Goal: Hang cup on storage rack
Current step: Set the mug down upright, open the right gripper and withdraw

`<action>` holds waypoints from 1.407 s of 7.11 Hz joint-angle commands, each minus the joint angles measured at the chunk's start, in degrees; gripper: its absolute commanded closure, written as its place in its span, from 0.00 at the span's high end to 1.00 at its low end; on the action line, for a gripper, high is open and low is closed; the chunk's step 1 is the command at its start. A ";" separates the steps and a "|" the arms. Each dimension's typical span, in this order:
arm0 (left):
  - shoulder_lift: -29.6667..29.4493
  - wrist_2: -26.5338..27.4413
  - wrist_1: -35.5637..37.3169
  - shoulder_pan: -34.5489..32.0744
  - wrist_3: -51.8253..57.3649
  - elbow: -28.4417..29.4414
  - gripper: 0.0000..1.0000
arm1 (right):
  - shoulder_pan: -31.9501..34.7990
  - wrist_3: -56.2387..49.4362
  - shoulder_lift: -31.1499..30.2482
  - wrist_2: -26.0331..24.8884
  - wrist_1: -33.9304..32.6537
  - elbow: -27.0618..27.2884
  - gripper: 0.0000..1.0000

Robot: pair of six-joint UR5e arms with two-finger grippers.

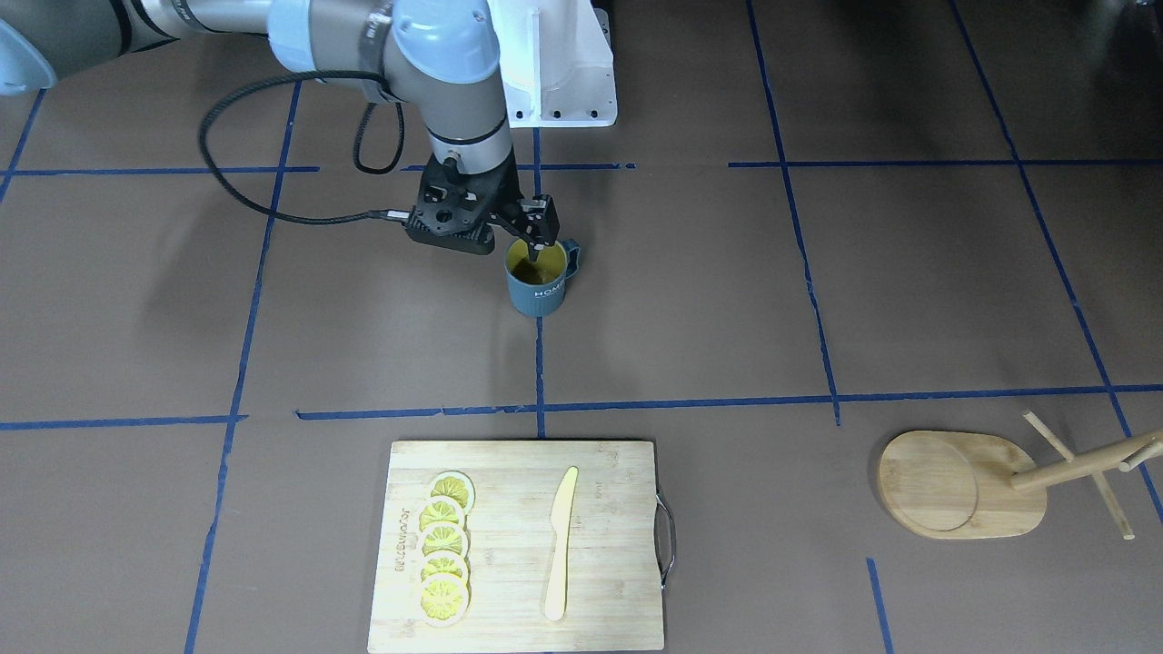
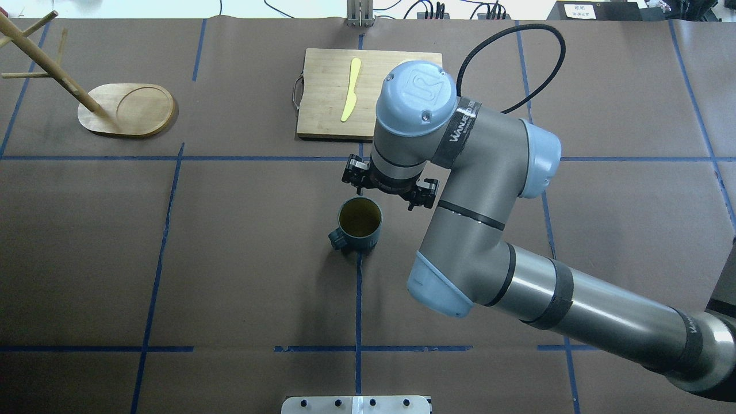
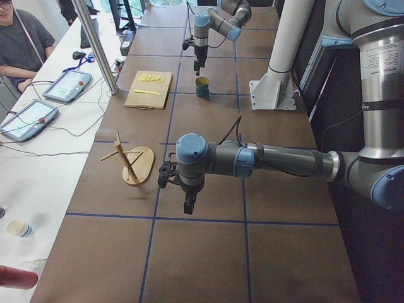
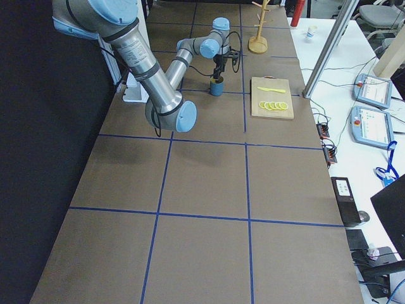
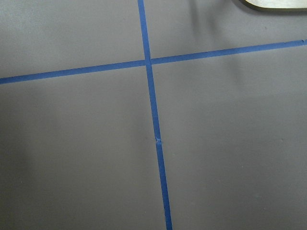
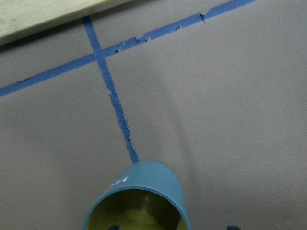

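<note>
The left gripper [image 3: 188, 206] hangs over the brown paper table [image 3: 208, 252] near the rack. Its fingers are spread wide.

Seen from over the robot's shoulders, the rack [image 2: 144, 109] stands at the far left. It is pale wood, with an oval base that has a round recess, a slim post and thin dowel pegs. At far centre lies a rectangular bamboo board [image 2: 322, 109] with a metal handle and a flat yellow knife [image 2: 351, 89] on it.

Nearer, at mid-table, the cup [image 2: 359, 221] sits upright on a blue tape line [image 2: 358, 299], well apart from the rack. It is smooth teal-grey outside and yellow inside, with its loop handle pointing left. Over its far rim the right gripper [image 1: 538, 243] points down with its fingers spread wide. One tip is above the cup's mouth and the other is outside its wall.
</note>
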 commanded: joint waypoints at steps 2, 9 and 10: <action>0.00 0.01 0.07 0.00 0.00 0.00 1.00 | 11.24 -19.64 -11.97 6.55 -1.76 9.82 1.00; 0.17 0.10 -0.10 0.08 -0.09 0.00 1.00 | 43.57 -83.51 -40.36 17.10 -1.76 9.49 1.00; 0.17 0.10 -0.19 0.09 0.00 0.00 1.00 | 48.14 -91.44 -44.05 17.19 -1.67 8.62 1.00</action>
